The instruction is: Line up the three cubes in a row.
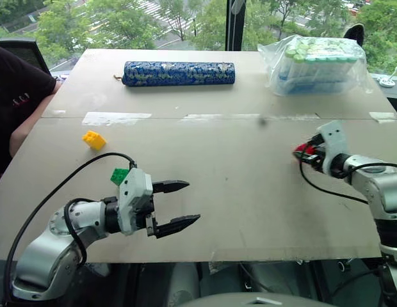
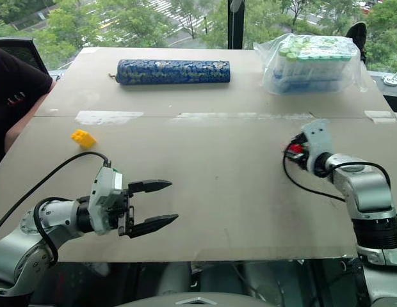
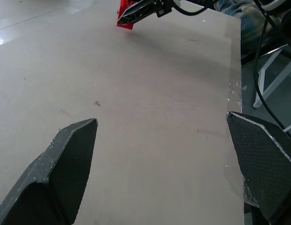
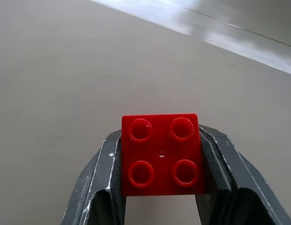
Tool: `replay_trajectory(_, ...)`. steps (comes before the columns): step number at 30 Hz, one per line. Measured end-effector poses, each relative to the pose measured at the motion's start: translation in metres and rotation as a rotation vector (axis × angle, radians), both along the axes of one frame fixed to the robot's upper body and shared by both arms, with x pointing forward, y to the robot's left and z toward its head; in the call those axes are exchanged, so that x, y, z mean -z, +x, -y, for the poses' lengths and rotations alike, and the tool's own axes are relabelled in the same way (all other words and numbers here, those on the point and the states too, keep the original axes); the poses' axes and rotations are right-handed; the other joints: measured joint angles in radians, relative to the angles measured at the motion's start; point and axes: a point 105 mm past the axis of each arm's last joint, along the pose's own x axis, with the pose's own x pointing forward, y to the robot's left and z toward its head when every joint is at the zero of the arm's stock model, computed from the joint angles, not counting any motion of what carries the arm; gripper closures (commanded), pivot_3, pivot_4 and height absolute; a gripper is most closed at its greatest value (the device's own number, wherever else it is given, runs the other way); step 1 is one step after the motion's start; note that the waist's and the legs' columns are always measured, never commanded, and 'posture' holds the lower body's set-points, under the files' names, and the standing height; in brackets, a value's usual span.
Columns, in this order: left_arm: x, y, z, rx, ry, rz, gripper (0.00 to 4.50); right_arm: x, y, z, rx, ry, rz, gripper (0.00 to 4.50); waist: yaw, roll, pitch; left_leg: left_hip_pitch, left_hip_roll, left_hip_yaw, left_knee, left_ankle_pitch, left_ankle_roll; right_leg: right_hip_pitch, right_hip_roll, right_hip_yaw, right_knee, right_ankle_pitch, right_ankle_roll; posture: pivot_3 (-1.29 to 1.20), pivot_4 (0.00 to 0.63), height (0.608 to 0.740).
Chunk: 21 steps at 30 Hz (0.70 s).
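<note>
The red cube (image 4: 162,154) shows its studded top in the right wrist view, clamped between the fingers (image 4: 96,180) of my right gripper (image 1: 302,153), which is shut on it just above the right side of the table (image 1: 250,192). The yellow cube (image 1: 93,139) lies on the left part of the table. Nearer to me sits the green cube (image 1: 119,176), partly hidden behind my left wrist. My left gripper (image 1: 193,202) hangs open over the front left of the table, pointing right, with nothing between its fingers.
A blue patterned roll (image 1: 178,73) lies across the far side of the table. A clear bag of bottles (image 1: 317,64) stands at the far right. A person in a dark shirt (image 1: 16,96) sits at the left edge. White tape strips (image 1: 115,118) run across the table.
</note>
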Motion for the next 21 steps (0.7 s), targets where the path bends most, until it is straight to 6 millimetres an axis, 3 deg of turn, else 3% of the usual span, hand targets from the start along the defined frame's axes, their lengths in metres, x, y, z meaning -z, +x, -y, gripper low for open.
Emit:
replay_trajectory(2,0.002,-0.003,-0.003,-0.001,0.011,-0.014,0.0,-0.004,-0.001,-0.031,-0.24,-0.045,0.042,3.14,-0.007,0.0,0.0,0.001,0.0,0.0,0.001,0.0,0.0,0.0,0.0,0.0,0.002,0.0,0.0,0.0,0.15,0.74)
replay_trajectory(6,0.003,-0.01,-0.006,0.007,0.029,-0.027,0.0,-0.002,0.011,-0.059,-0.494,-0.125,0.073,3.14,-0.002,0.0,0.0,0.0,0.0,0.0,0.005,0.0,0.0,0.001,-0.001,-0.001,0.002,0.0,0.0,0.0,0.15,0.74)
replay_trajectory(13,-0.003,-0.016,-0.012,-0.03,0.038,-0.007,0.0,0.006,0.027,-0.072,-0.668,-0.234,0.057,3.14,0.011,0.0,0.001,0.0,0.0,0.0,0.01,0.0,0.0,0.001,-0.002,-0.002,0.006,0.0,0.0,0.0,0.15,0.74)
replay_trajectory(21,-0.004,-0.017,-0.015,-0.065,0.027,-0.007,0.0,0.014,0.03,-0.07,-0.719,-0.281,0.009,3.14,0.008,0.0,0.001,0.0,0.0,-0.001,0.011,0.0,0.0,0.001,-0.001,-0.002,0.011,0.0,-0.001,0.0,0.15,0.74)
